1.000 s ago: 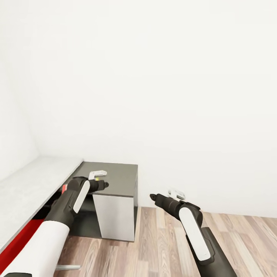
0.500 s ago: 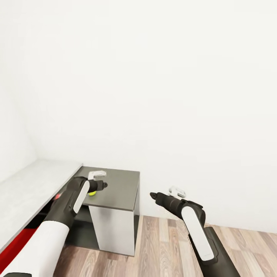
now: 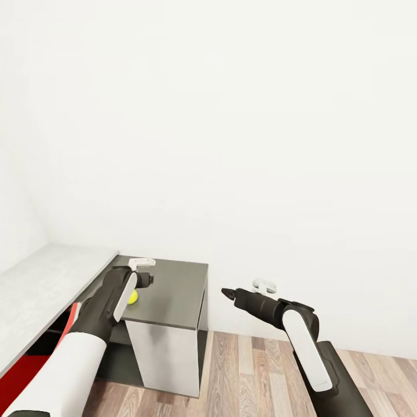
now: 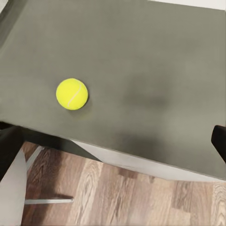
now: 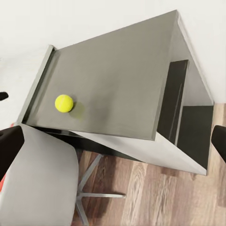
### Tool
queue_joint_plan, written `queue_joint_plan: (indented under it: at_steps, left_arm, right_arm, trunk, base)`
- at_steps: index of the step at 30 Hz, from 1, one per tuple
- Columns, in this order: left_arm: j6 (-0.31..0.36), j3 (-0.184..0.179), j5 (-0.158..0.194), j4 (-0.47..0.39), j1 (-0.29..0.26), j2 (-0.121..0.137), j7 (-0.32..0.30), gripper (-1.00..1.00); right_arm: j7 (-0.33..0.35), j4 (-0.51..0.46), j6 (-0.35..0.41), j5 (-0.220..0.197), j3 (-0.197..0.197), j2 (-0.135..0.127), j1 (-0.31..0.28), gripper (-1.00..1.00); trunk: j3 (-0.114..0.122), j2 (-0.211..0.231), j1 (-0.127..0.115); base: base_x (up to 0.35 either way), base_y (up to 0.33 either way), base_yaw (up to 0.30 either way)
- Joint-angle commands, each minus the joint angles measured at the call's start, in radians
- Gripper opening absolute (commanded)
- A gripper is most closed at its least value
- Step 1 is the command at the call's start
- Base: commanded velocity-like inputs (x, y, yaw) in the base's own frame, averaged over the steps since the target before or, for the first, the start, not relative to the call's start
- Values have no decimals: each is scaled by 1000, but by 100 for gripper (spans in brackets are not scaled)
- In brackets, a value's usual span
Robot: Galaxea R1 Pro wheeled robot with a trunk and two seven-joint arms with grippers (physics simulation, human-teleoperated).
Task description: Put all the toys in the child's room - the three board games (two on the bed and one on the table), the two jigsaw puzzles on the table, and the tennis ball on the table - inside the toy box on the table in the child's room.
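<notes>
The tennis ball (image 3: 133, 297) lay alone on the lower dark grey section of the table (image 3: 174, 289), near that section's front edge and toward the side where it met the higher light grey top (image 3: 52, 278). In the left wrist view the ball (image 4: 72, 94) sat free on the matte surface, touched by nothing. The left gripper (image 3: 143, 264) hung above the dark section, just over the ball; whether its jaws were apart or closed I could not tell. The right gripper (image 3: 264, 284) was held out over the wood-plank floor (image 3: 249, 370), beside the table's open end and well apart from the ball, and its jaws could not be judged either. From the right wrist camera a grey chair seat (image 5: 37, 174) on a star base stood on the floor by the table. Behind everything rose a plain white wall (image 3: 231, 145).
</notes>
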Motion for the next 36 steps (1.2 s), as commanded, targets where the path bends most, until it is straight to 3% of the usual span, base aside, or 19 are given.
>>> queue_joint_plan:
  at_steps: [1, 13, 24, 36]
  left_arm:
    - [6, -1, 10, 0, -1, 0, 14, 100]
    - [8, 4, 12, 8, -1, 7, 125, 100]
    - [-5, 9, 12, 88, -1, 11, 130, 100]
    - [-7, 8, 12, 101, -1, 11, 130, 100]
  right_arm:
    - [-9, -1, 3, -10, 0, 0, -1, 100]
    - [-8, 0, 3, -8, 0, 0, -1, 100]
    - [-8, 0, 3, -8, 0, 0, -1, 100]
    - [-8, 0, 3, -8, 0, 0, -1, 100]
  trunk:
    - [-2, -2, 1]
    - [-2, -2, 1]
    - [-2, -2, 1]
    - [-2, -2, 1]
  base:
    - [6, -2, 0]
    - [26, 2, 0]
    - [233, 123, 0]
    - [145, 25, 0]
